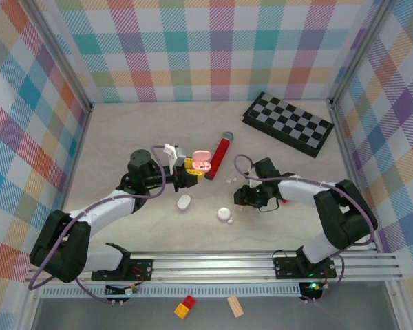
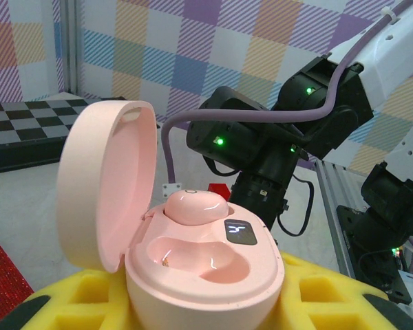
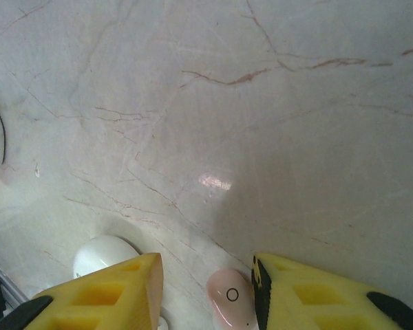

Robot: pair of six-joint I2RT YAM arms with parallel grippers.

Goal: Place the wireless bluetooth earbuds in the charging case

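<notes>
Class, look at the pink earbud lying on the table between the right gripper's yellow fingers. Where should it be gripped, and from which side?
Grip the pink earbud across its narrow middle, coming straight down from above. It lies flat on the table, lengthwise in the gap of the right gripper, so the fingers should meet its long sides. It sits nearer one finger; centre first.

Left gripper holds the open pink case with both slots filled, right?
No. The left wrist view shows the left gripper holding the open pink case with one earbud seated; the other slot is empty.
</notes>
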